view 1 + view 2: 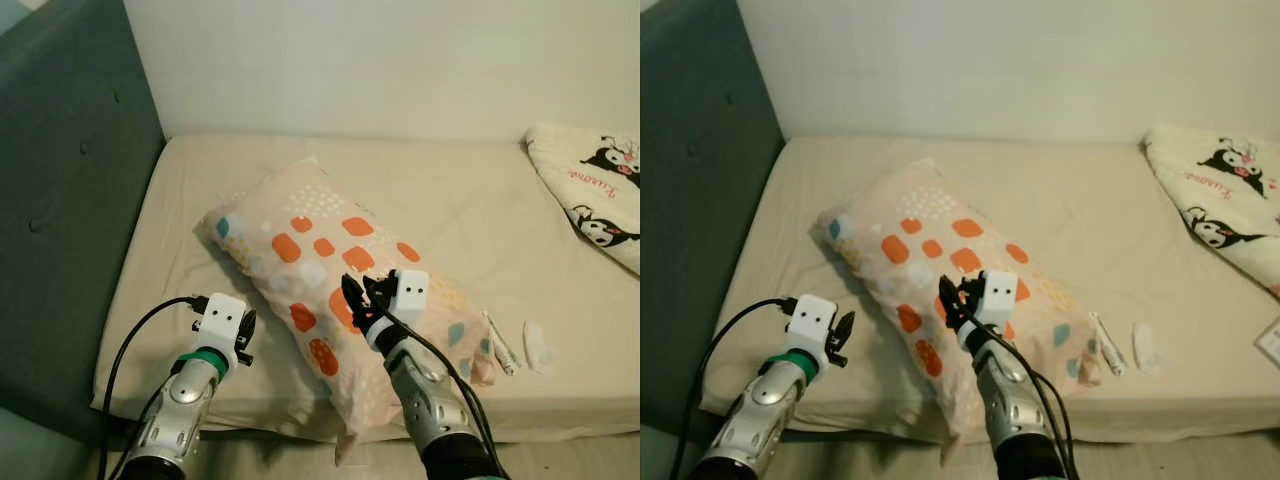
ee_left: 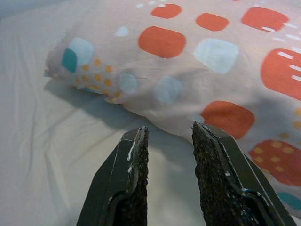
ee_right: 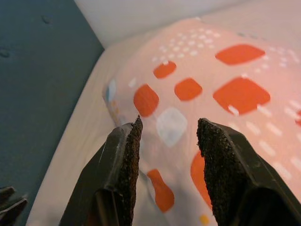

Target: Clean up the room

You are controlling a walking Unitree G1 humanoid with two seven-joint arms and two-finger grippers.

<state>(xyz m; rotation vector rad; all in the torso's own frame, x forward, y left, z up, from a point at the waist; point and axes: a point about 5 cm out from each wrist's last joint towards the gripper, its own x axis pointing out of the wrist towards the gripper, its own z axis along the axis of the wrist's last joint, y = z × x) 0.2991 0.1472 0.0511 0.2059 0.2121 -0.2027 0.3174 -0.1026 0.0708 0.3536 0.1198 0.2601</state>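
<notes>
A bed [image 1: 470,200] with a plain beige sheet sits against a white wall [image 1: 380,60], with a dark teal padded headboard [image 1: 60,200] along the robot's left. A pillow [image 1: 330,270] printed with orange, white and teal patches lies diagonally across the sheet, one end near the headboard and the other reaching the bed's near edge. At the far right lies a white blanket [image 1: 595,190] with black cartoon figures, and by the pillow's near right corner lie a small tube [image 1: 500,342] and a white scrap [image 1: 540,345]. The right gripper [image 1: 360,290] hovers over the pillow's middle; the right wrist view shows its fingers [image 3: 124,165] parted wide above the orange patches, grasping nothing. The left gripper [image 1: 243,330] hangs over the sheet just beside the pillow's near long edge; its wrist view shows fingers [image 2: 134,174] narrowly apart, empty, pointing at the pillow's edge and its shadow on the sheet.
</notes>
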